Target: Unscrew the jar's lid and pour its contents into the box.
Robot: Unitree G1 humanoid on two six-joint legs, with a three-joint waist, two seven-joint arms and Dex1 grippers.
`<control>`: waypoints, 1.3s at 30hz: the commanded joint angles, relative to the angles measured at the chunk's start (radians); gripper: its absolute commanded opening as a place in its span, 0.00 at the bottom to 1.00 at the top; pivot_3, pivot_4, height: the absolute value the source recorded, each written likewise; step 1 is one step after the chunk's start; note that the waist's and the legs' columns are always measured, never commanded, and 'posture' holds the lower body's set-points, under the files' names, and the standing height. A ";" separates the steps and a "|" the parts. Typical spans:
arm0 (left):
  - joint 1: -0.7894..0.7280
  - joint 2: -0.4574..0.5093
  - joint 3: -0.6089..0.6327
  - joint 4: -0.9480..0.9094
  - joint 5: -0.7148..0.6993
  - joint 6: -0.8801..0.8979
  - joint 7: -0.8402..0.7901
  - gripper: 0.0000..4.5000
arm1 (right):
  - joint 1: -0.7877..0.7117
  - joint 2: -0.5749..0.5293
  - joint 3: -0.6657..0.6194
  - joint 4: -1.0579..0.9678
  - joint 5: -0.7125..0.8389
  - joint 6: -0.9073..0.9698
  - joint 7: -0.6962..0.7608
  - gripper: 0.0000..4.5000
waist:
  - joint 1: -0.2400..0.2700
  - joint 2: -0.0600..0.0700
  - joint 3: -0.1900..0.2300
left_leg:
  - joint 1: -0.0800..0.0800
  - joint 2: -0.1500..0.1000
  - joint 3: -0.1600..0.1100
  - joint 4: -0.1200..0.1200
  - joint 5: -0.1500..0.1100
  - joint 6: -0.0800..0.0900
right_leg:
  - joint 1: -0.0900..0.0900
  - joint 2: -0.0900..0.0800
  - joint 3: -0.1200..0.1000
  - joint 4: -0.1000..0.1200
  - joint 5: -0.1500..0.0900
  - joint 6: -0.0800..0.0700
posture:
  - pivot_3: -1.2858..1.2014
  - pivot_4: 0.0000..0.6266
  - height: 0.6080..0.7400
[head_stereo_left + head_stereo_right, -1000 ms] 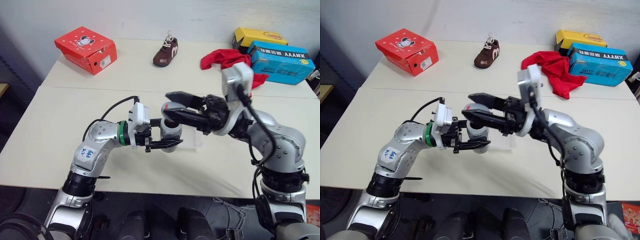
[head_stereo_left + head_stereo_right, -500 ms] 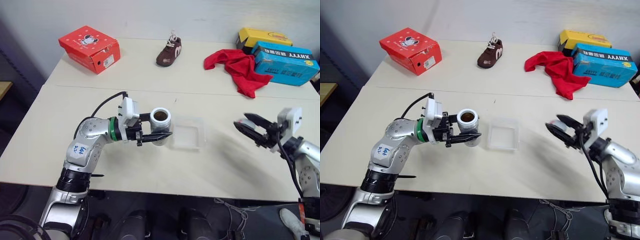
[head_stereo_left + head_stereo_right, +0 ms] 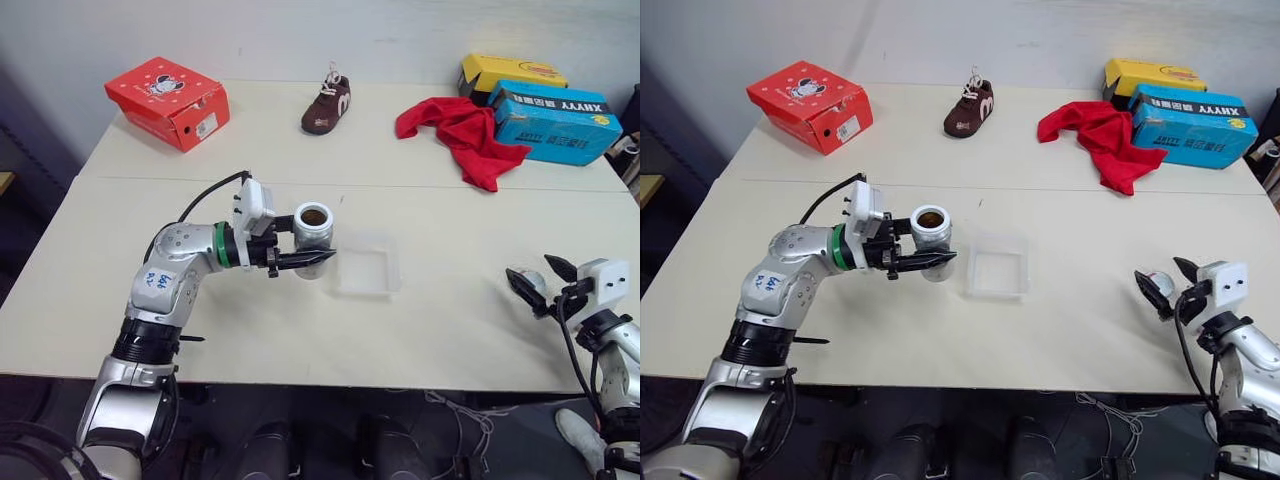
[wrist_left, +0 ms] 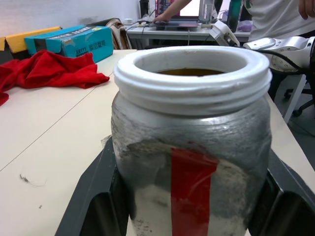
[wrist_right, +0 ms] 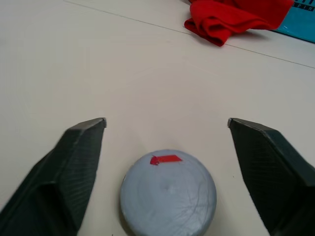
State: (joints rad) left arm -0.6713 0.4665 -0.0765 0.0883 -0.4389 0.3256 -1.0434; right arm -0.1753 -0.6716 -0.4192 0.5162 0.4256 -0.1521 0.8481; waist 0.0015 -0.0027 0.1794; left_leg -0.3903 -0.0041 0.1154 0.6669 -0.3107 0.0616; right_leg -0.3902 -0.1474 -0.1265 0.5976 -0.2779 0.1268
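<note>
My left gripper (image 3: 318, 247) is shut on the jar (image 3: 313, 238), holding it upright just above the table, left of the box (image 3: 392, 262). The jar (image 4: 192, 147) is silvery-grey with a red stripe, and its white threaded rim is bare. Brown contents (image 3: 314, 215) show inside its mouth. The box is a clear shallow tray on the table. Far to the right, near the table's front edge, my right gripper (image 3: 540, 278) is open. The grey lid (image 5: 169, 191) with a red mark lies flat on the table between its spread fingers (image 5: 74, 162).
At the back of the table are a red shoe box (image 3: 168, 100), a brown shoe (image 3: 325, 100), a red cloth (image 3: 455, 130), and a blue box (image 3: 555, 120) with a yellow box (image 3: 510, 72) behind it. A person (image 4: 266, 14) is at a desk beyond the table.
My right arm swung from the jar's top far to the right and down, carrying the lid. It has opened, and the lid now lies on the table. The jar's mouth is uncovered.
</note>
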 commanded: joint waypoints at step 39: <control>-0.686 -0.076 -0.806 0.744 1.862 -0.724 1.933 0.52 | 0.464 0.021 -0.067 -0.923 0.210 0.267 0.077 0.99 | 0.053 -0.001 0.003 | -0.012 -0.001 0.000 0.001 -0.006 0.007 | -0.007 -0.001 -0.004 -0.006 0.002 0.002 | 0.52 0.24 1.00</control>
State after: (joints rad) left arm -1.3256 0.3988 -0.8780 0.8397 1.3893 -0.4546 0.8152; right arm 0.2849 -0.6545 -0.4737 -0.3736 0.6262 0.1165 0.9331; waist 0.0546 -0.0039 0.1820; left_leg -0.4032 -0.0055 0.1150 0.6688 -0.3161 0.0692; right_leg -0.3973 -0.1480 -0.1308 0.5916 -0.2763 0.1291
